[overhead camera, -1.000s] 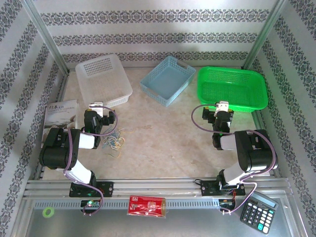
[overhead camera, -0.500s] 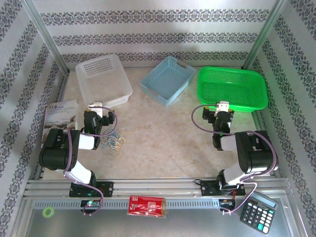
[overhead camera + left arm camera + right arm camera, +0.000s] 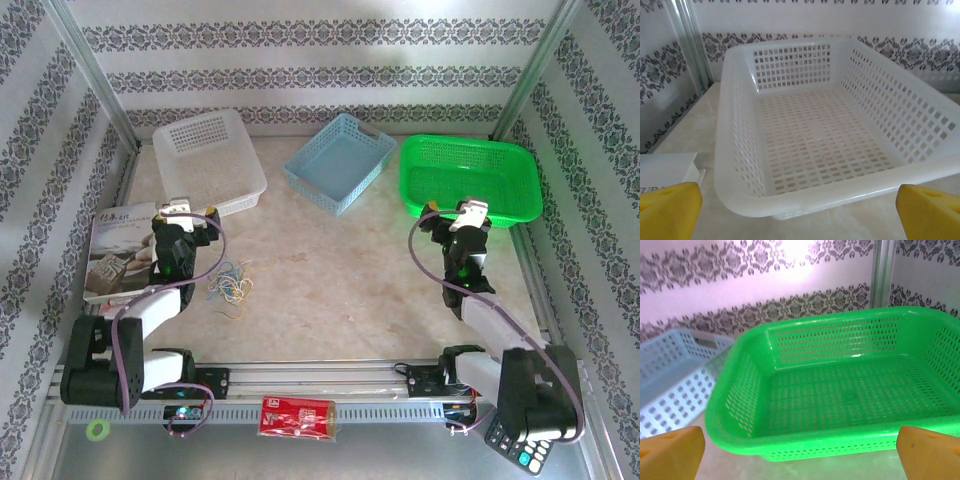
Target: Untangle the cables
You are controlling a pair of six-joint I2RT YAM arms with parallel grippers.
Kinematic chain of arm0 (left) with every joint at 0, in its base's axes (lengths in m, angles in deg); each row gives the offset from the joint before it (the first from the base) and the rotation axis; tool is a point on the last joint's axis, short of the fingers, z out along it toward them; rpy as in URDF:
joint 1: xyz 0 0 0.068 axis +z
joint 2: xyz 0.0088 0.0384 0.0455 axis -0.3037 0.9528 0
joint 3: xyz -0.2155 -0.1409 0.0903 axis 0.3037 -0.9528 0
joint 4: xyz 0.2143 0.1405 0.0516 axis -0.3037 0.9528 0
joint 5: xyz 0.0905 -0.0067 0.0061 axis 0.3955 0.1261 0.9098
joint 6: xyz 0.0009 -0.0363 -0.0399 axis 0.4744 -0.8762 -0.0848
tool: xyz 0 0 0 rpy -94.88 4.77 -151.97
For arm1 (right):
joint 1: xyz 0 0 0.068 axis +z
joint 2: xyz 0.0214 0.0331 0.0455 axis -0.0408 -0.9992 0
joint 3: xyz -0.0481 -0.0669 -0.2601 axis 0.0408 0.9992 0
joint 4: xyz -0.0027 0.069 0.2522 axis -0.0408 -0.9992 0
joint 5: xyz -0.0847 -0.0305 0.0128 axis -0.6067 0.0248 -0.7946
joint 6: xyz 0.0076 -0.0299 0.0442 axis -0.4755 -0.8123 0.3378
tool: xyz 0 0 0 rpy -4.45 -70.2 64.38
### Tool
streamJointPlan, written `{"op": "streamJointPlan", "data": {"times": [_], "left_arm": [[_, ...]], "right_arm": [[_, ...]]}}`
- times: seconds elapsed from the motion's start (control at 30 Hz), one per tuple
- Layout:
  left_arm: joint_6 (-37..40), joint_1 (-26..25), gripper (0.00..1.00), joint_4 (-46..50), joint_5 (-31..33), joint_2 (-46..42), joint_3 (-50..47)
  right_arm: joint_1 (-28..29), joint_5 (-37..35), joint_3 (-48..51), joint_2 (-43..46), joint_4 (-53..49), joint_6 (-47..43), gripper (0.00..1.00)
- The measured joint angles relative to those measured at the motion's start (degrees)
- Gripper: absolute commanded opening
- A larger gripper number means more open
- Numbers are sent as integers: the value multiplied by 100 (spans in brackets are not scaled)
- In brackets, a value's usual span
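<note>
The cables (image 3: 232, 284) lie in a small curly heap on the table (image 3: 330, 285), just beside my left arm. My left gripper (image 3: 190, 212) is spread wide, holding nothing, facing the white basket (image 3: 210, 150). My right gripper (image 3: 470, 211) is spread wide too, by the green basket (image 3: 520, 165), far from the cables.

No text can be read with certainty. In the top view, the booklet (image 3: 120, 245) at the left side has a short line of dark, brush-like characters near the top of its pale cover, but they are too small to make out. The red packet (image 3: 298, 416) at the near edge, in the middle, has pale print on it, which is blurred. The calculator (image 3: 515, 452) at the near right corner shows rows of keys, but their signs are not legible.
</note>
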Motion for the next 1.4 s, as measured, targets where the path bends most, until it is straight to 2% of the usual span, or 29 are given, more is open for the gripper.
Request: {"op": "streamJointPlan", "data": {"times": [0.17, 0.33, 0.53, 0.6, 0.67, 0.8, 0.93, 1.07, 1.2, 1.3, 1.33, 1.4], "left_arm": [[-437, 0, 100, 960, 155, -844, 136], [-1235, 0, 100, 2310, 199, -1611, 713], [-2041, 0, 100, 4063, -221, -1985, 1622], [-2212, -7, 100, 4527, -433, -2068, 1762], [-2361, -11, 100, 4979, -649, -2168, 1816], [-2520, -101, 100, 5668, -931, -2280, 1834], [-2677, -273, 100, 6295, -1069, -2275, 1880], [-2946, -529, 100, 6669, -1062, -2227, 1869], [-3230, -713, 100, 6677, -1029, -2218, 1532], [-3423, -796, 100, 6623, -1005, -2201, 1005], [-3482, -815, 100, 6601, -1005, -2184, 846], [-3560, -861, 100, 6553, -1003, -2129, 590]], "right_arm": [[-125, 293, -44, 1005, -737, 1283, 98], [-149, 1086, -15, 1753, -804, 2212, 97], [-15, 2409, -203, 1781, -1156, 2855, 97], [295, 2640, -334, 1714, -1360, 2824, 97], [876, 2708, -505, 1681, -1694, 2662, 96], [2149, 2608, -925, 1342, -2299, 2275, 86], [3145, 2350, -1283, 538, -2686, 2079, 77], [3773, 2096, -1604, -496, -2920, 2048, 72], [4151, 1878, -1864, -1290, -3018, 2114, 78], [4295, 1735, -1965, -1591, -3062, 2173, 89], [4319, 1694, -1989, -1648, -3067, 2184, 97], [4354, 1515, -2026, -1683, -3119, 2214, 98]]}}
